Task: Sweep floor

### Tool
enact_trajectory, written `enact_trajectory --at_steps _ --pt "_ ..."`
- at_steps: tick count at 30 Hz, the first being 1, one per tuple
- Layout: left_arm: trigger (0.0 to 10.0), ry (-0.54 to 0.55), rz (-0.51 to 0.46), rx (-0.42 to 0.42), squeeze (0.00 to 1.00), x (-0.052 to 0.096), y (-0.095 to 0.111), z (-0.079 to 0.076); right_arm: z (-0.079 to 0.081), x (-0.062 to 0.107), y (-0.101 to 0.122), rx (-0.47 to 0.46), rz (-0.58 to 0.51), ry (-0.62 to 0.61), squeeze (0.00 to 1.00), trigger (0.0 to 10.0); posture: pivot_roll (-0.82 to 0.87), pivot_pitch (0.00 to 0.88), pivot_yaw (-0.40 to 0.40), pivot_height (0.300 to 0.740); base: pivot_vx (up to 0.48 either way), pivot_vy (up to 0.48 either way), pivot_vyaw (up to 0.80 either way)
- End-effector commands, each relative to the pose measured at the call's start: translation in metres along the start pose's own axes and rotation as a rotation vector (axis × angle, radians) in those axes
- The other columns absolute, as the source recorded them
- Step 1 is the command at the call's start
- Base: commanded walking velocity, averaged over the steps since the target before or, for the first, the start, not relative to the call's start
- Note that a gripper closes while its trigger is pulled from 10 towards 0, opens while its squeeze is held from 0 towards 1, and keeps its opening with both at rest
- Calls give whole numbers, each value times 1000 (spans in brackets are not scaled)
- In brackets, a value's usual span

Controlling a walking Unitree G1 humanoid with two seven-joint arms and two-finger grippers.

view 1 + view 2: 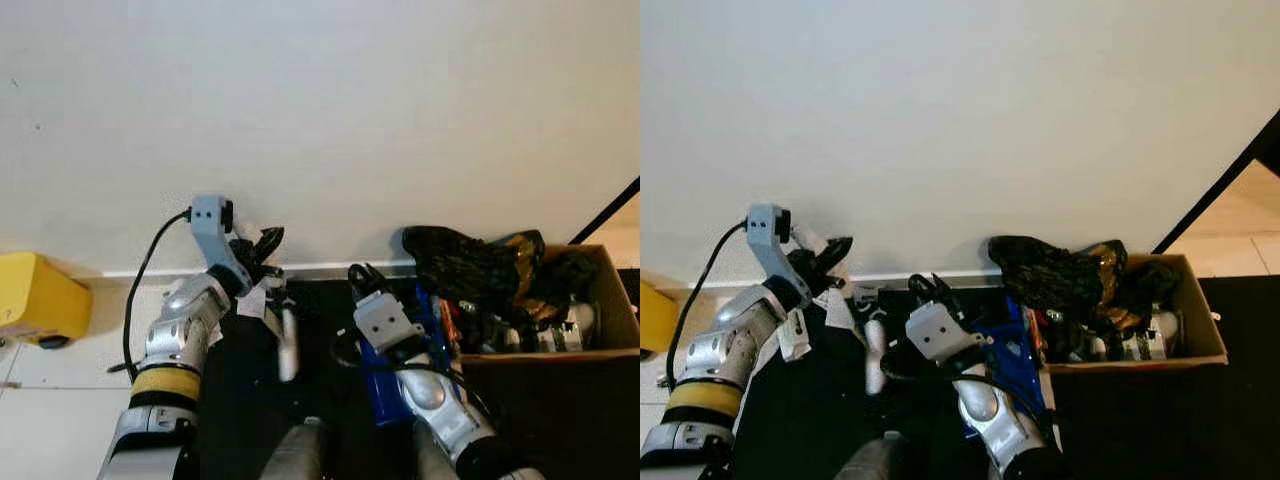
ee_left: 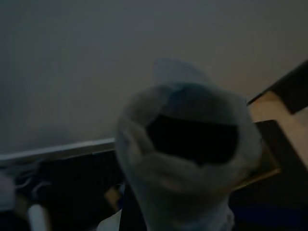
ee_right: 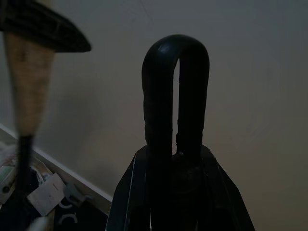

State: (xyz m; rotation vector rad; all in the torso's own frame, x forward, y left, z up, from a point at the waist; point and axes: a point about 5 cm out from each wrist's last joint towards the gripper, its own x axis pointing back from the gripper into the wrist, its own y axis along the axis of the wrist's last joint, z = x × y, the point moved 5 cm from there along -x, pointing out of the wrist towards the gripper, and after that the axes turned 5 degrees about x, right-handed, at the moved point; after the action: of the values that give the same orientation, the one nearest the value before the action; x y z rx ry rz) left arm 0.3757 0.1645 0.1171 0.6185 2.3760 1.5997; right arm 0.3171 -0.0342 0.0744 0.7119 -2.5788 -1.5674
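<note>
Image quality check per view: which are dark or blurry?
Left and right eye views: evenly lit, slightly soft, cardboard box readable. Left wrist view: dim, a pale out-of-focus object close to the lens. Right wrist view: dark, right gripper a silhouette against the wall.

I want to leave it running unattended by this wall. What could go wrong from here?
1. The left gripper is raised close against the white wall; pushing further forward could scuff it.
2. The cardboard box, crammed with clutter, sits just beside the right gripper; a sideways swing might knock it or snag the dark fabric hanging over its edge.
3. The black cable loops loosely off the left arm and could catch.
</note>
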Motion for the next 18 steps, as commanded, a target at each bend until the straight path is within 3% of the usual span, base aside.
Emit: enact_trajectory --at_steps 1,7,11,12,13,15,18 --pt "10000 32 11 9 0 7 0 11 13 16 -22 -17 105 57 0 10000 84 271 114 740 0 0 0" --pt "10000 44 43 -61 0 8 3 20 11 19 -26 -22 119 53 0 10000 90 271 110 740 0 0 0" --pt "10000 6 14 48 0 1 -18 14 12 17 -23 -21 111 55 0 10000 60 278 108 740 0 0 0" --pt "10000 6 14 48 0 1 -18 14 12 17 -23 -21 111 55 0 10000 60 278 108 740 0 0 0" --pt "10000 -18 -40 143 0 -5 -18 7 10 15 -22 -22 109 48 0 10000 49 283 106 740 0 0 0" --pt "10000 -41 -71 186 0 -9 -16 1 8 15 -22 -21 107 45 0 10000 35 295 100 740 0 0 0" --pt "10000 -108 -143 319 0 -20 -8 -15 1 16 -23 -13 107 35 0 10000 22 306 107 740 0 0 0"
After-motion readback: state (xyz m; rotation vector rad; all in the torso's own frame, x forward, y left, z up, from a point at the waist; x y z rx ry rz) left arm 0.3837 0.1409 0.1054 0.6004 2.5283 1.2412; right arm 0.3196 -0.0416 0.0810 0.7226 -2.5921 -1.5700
